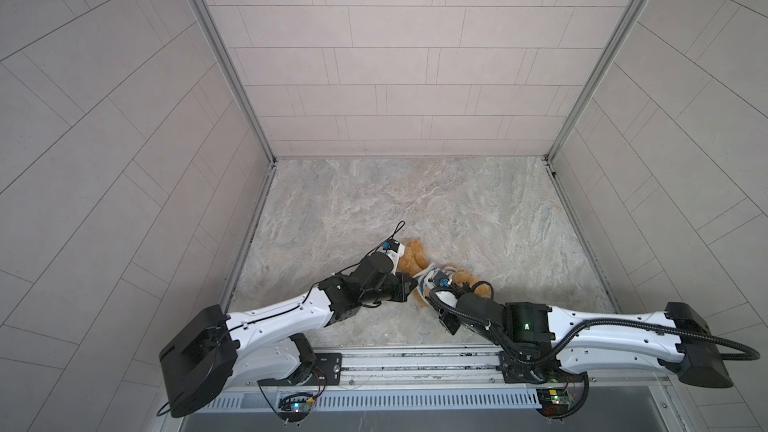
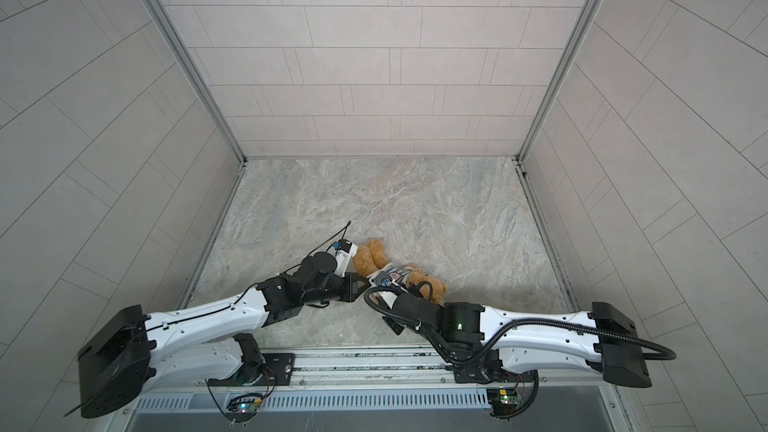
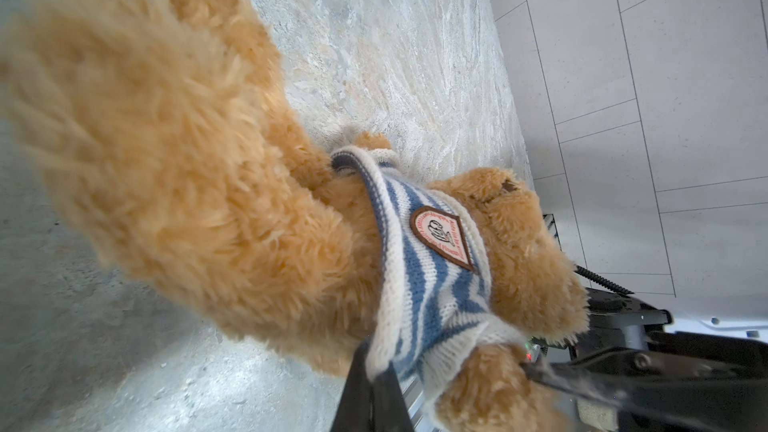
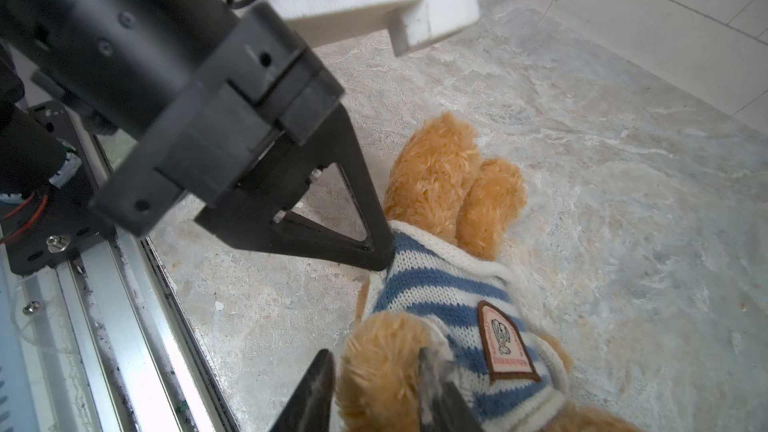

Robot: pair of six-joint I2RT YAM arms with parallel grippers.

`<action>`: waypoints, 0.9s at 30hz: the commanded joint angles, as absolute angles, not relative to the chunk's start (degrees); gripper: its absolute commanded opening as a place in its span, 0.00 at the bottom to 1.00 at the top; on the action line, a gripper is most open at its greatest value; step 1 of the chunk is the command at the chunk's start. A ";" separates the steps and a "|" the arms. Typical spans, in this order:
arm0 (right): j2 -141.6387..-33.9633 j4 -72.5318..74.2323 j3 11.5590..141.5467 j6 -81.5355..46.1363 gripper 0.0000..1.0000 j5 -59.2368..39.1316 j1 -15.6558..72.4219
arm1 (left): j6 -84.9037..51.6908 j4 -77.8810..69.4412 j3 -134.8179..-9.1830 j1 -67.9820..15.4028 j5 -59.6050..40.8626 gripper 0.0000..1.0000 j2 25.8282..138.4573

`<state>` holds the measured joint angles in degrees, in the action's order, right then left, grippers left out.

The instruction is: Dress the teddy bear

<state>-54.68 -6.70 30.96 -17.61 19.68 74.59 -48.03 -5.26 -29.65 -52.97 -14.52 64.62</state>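
**A:** Position of the teddy bear point(image 1: 415, 261)?

**B:** Lying on the marbled table point(image 1: 374, 201), near its front edge and about midway across, between the two arms. In both top views the legs point away to the left and the head lies to the right, close under the right wrist.

**A:** Clothing?

**B:** A blue-and-white striped shirt point(image 4: 436, 292) is around the torso. The legs point(image 4: 436, 176) are bare below the hem. A brown-edged badge point(image 4: 505, 342) sits on the chest.

**A:** Left gripper point(image 4: 380, 257)?

**B:** Clenched. In the right wrist view its black fingertips meet on the cream hem of the shirt, at the bear's side. The left wrist view shows the same, with the knit pinched between the tips.

**A:** Right gripper point(image 4: 374, 357)?

**B:** Its fingers point(image 4: 432, 371) stand apart with one furry arm of the bear between them, just where the sleeve ends. Fur lies against both fingers. I cannot tell whether it is squeezing the arm or only straddling it.

**A:** Head visible?

**B:** Partly. The left wrist view shows the muzzle and dark nose point(image 3: 509, 187).
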 commanded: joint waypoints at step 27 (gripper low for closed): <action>-41.72 1.85 26.16 -8.79 0.00 24.20 70.75 | -45.55 7.39 -22.81 -45.51 -9.85 0.00 52.36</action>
<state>-42.41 -2.33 26.46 -10.04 23.05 71.26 -46.54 3.33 -24.36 -46.39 -13.21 52.27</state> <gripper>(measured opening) 0.052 0.049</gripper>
